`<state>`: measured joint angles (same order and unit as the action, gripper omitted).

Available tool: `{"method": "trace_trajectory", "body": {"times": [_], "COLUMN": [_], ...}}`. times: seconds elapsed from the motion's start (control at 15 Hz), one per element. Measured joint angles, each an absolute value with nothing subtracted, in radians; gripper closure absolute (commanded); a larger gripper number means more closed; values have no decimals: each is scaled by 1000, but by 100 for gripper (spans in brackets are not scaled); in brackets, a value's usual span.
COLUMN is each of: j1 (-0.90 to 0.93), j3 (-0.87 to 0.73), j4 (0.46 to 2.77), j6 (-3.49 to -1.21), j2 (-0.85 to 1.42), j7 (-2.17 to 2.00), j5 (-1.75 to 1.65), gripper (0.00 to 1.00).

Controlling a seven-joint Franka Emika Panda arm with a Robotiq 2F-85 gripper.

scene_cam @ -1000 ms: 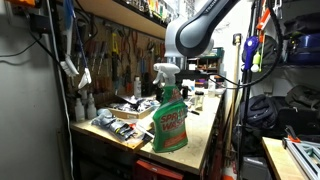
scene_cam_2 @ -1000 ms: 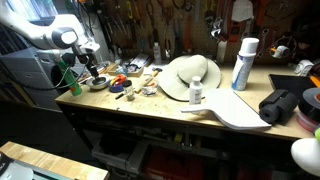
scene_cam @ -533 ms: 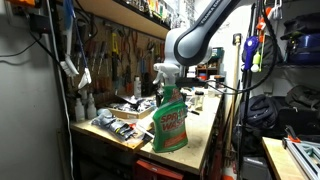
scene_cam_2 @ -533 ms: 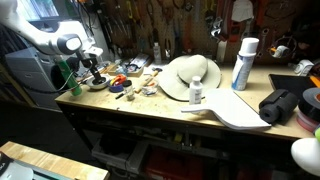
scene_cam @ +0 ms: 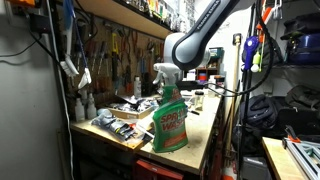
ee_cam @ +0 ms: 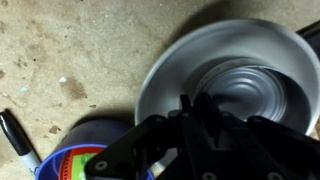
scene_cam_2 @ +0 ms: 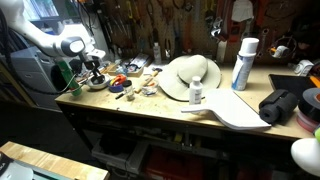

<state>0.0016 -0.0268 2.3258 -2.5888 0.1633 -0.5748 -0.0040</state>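
In the wrist view my gripper (ee_cam: pixel 197 102) hangs over the inside of a shiny metal bowl (ee_cam: pixel 265 55), a little in from its left rim. The two dark fingertips stand almost together with only a thin gap, and I see nothing between them. Next to the bowl sits a blue round container with a colourful top (ee_cam: pixel 70 162), and a black marker (ee_cam: pixel 14 135) lies on the bench. In an exterior view the gripper (scene_cam_2: pixel 95 70) is low over the bowl (scene_cam_2: pixel 98 85) at the bench's end. A green spray bottle (scene_cam: pixel 170 118) hides it in an exterior view.
A white hat (scene_cam_2: pixel 190 75), a small white bottle (scene_cam_2: pixel 196 92), a white spray can (scene_cam_2: pixel 243 62), a pale board (scene_cam_2: pixel 238 113) and a black roll (scene_cam_2: pixel 283 104) lie along the bench. Small clutter (scene_cam_2: pixel 130 82) surrounds the bowl. Tools hang on the back wall.
The jaws have closed from wide apart to nearly together. The arm has come down a little towards the bowl.
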Motion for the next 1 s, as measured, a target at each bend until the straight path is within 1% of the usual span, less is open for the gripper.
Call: {"method": "trace_trajectory", "body": {"times": [0.07, 0.2, 0.27, 0.53, 0.67, 0.73, 1.0], "j1": [2, 1, 0, -23, -59, -87, -212], "j3": [-29, -34, -36, -47, -65, -73, -92], "j4": [2325, 2324, 2323, 2327, 2328, 2328, 2330], "j6": [-2585, -2566, -2552, -2544, -2544, -2544, -2544], "j2": [160, 140, 119, -36, -111, -136, -159], "j7": [-573, -563, -551, -519, -587, -626, -794], "j5": [-6, -7, 1, 84, 41, 9, -128], "gripper": [99, 95, 95, 95, 96, 94, 96]}}
